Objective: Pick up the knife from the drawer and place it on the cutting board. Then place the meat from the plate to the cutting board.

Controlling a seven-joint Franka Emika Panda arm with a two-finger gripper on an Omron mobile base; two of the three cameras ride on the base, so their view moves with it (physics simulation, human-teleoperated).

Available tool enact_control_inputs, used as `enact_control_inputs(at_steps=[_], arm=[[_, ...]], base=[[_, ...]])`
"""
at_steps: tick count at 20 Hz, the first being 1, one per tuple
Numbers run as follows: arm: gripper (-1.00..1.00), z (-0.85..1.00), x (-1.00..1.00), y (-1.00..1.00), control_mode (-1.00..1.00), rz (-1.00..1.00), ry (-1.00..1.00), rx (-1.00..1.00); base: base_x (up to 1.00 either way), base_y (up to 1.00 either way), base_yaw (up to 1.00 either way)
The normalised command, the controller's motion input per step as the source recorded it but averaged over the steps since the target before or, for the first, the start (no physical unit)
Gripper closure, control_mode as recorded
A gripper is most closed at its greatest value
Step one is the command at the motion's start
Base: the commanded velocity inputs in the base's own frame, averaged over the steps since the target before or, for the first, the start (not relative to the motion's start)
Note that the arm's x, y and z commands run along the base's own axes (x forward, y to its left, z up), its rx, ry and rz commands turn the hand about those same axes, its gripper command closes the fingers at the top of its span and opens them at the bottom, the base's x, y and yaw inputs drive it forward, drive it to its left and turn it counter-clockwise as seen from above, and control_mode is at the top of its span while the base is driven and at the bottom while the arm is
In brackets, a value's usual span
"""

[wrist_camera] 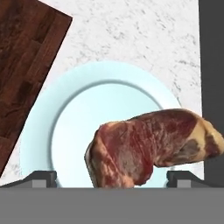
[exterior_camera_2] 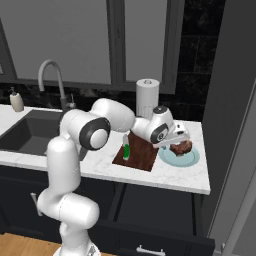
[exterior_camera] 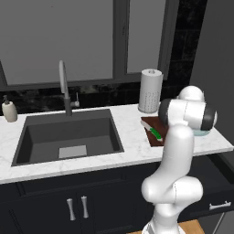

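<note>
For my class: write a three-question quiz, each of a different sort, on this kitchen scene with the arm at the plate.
1. True or false: the knife lies on the cutting board.
2. The meat rests on: A) the sink; B) the plate; C) the board.
3. Fill in: the gripper stands ____ with a finger tip on each side of the meat.

Key: 1 true; 2 B; 3 open.

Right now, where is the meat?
The meat lies on the pale blue plate, just right of the cutting board on the marble counter. In the hand view it sits between the open gripper fingertips.
</note>
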Motion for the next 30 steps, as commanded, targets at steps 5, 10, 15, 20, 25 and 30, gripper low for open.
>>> enact_control_inputs(at_steps=[5, 10, 15, 20, 25, 30], arm=[[-1.00, -0.27, 0.00, 0.00, -1.00, 0.03, 0.01, 0.00], [-1.00, -0.22, -0.01, 0.00, -1.00, 0.06, 0.00, 0.00], [1.00, -0.20, 0.00, 0.00, -1.00, 0.09, 0.00, 0.00], [1.00, -0.27, 0.00, 0.00, -1.00, 0.09, 0.00, -0.02], [1.00, -0.25, 0.00, 0.00, -1.00, 0.07, 0.00, -0.01], [1.00, 0.25, 0.00, 0.05, -1.00, 0.06, -0.02, -0.05]], base=[[0.00, 0.00, 0.00], [0.00, 0.00, 0.00], [0.00, 0.00, 0.00], [0.00, 0.00, 0.00], [0.00, 0.00, 0.00], [0.00, 0.00, 0.00]])
